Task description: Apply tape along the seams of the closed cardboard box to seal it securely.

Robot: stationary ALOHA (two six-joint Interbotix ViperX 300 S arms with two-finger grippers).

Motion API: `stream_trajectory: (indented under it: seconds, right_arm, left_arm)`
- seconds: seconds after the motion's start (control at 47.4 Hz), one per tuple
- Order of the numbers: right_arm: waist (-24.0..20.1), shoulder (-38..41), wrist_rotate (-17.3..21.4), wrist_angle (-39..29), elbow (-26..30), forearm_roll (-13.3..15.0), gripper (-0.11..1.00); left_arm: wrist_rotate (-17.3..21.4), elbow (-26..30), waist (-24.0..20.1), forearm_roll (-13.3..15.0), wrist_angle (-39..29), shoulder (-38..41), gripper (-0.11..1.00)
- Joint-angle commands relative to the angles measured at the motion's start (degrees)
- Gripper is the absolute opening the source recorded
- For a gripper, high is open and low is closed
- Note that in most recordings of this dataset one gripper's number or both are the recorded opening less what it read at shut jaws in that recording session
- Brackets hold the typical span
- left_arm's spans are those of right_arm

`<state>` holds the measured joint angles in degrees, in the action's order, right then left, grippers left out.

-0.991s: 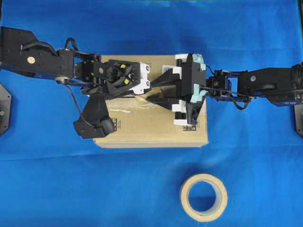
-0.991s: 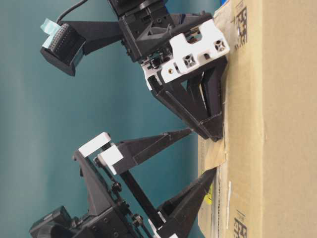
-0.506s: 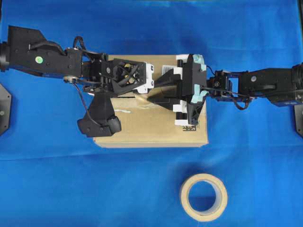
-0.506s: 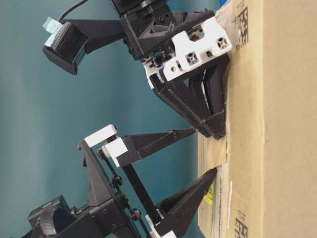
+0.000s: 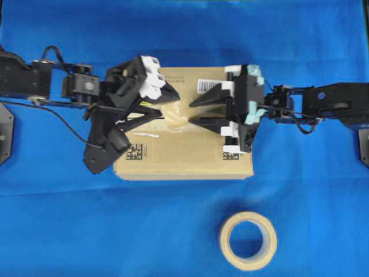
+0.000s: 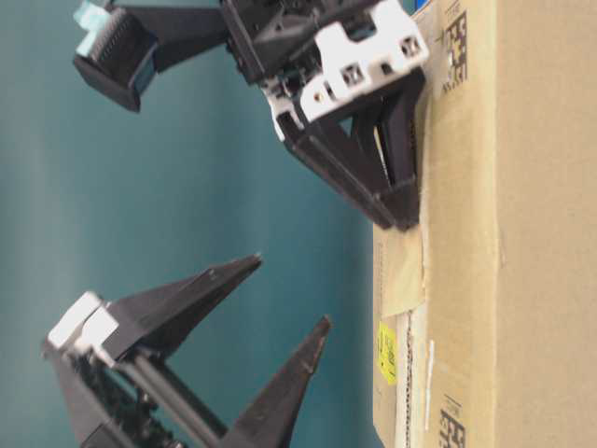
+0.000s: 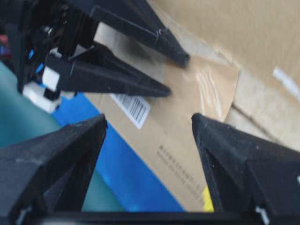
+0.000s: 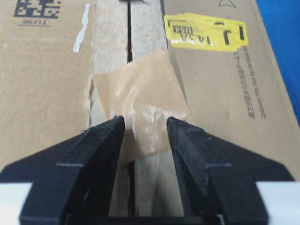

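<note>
The brown cardboard box point(image 5: 184, 156) lies on blue cloth. A square piece of tan tape point(image 8: 136, 103) lies flat across the dark seam point(image 8: 128, 37), just below the yellow sticker point(image 8: 206, 32). My right gripper point(image 8: 145, 124) is open, its tips resting on the box top at the tape's point(image 5: 176, 112) near edge, one fingertip on each side of the seam. My left gripper point(image 5: 168, 104) is open and empty. It hangs clear above the box at the tape's left side, and in the table-level view the left gripper point(image 6: 291, 291) stands well off the box face.
A round tape roll point(image 5: 248, 240) lies on the cloth in front of the box. A white barcode label point(image 7: 133, 108) sits near the box's far edge. A black matrix code point(image 5: 134, 151) marks the front left corner. Blue cloth surrounds the box.
My left gripper has lifted off the box. The right gripper slid slightly right. The tape now lies flat on the seam.
</note>
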<state>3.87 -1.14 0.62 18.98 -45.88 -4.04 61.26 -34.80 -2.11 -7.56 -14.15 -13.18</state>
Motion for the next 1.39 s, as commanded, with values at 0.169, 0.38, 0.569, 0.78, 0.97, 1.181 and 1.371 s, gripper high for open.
stream_trajectory:
  seconds: [0.169, 0.38, 0.569, 0.78, 0.97, 1.181, 1.371]
  right_arm:
    - [-0.26, -7.47, -0.35, -0.18, -1.05, -0.18, 0.44]
    - [0.35, -9.76, -0.97, 2.64, -0.62, 0.0, 0.09]
    - [1.67, -8.09, -0.97, 3.52, 0.7, 0.0, 0.0]
    - [1.93, -2.81, -0.97, 3.52, 3.69, 0.0, 0.0]
    - [1.76, 1.23, -0.97, 3.43, 6.5, 0.0, 0.0]
    - [1.58, 3.34, -0.7, 3.69, 7.12, 0.09, 0.0]
    - [1.67, 4.39, -0.44, 3.78, 6.94, 0.09, 0.0]
  left_arm:
    - [-21.18, -4.83, 1.93, 0.35, 13.97, -5.98, 0.68]
    - [-37.53, -5.45, 1.93, 0.26, 20.21, -5.27, 0.56]
    - [-42.98, -6.33, 1.93, 0.35, 25.49, -0.44, 0.08]
    - [-43.86, -5.89, 1.32, 1.85, 32.52, 7.12, 0.0]
    - [-43.86, -6.33, -1.14, 3.78, 34.72, 9.58, 0.0]
    - [-43.95, -7.65, -2.9, 4.75, 36.21, 11.51, 0.0]
    - [-43.95, -8.0, -2.29, 6.33, 36.56, 13.27, 0.0]
